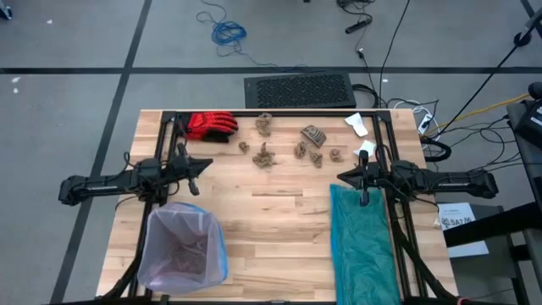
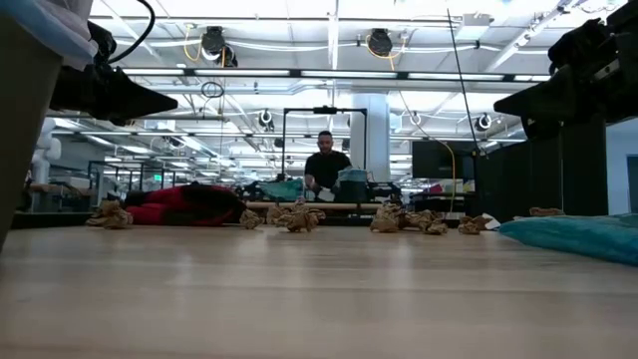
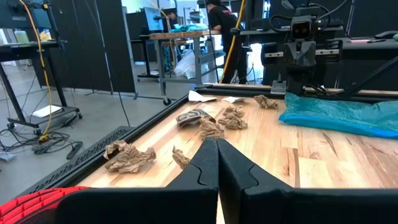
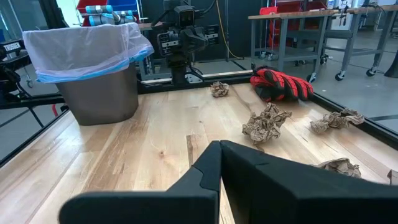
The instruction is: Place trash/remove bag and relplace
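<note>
Near the front edge of the pale wooden surface (image 1: 279,229) stands the grey bin lined with the thin lilac-pink plastic bag (image 1: 180,246). Just behind it hovers the left gripper (image 1: 194,167), jaws shut and empty; the right gripper (image 1: 364,180) likewise. The crumpled tan paper lumps (image 1: 267,155) lie farther back between them, roughly centred.

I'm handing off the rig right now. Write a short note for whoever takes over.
Left pincer: shut, empty, parked at the left edge.
Right pincer: shut, empty, parked at the right edge.
Bin near left, lilac liner fitted.
Brown paper lumps and white scraps lie along the far side.
Red glove far left, teal bag near right.
Done: nothing. Left: bin the trash, swap the liner.
</note>
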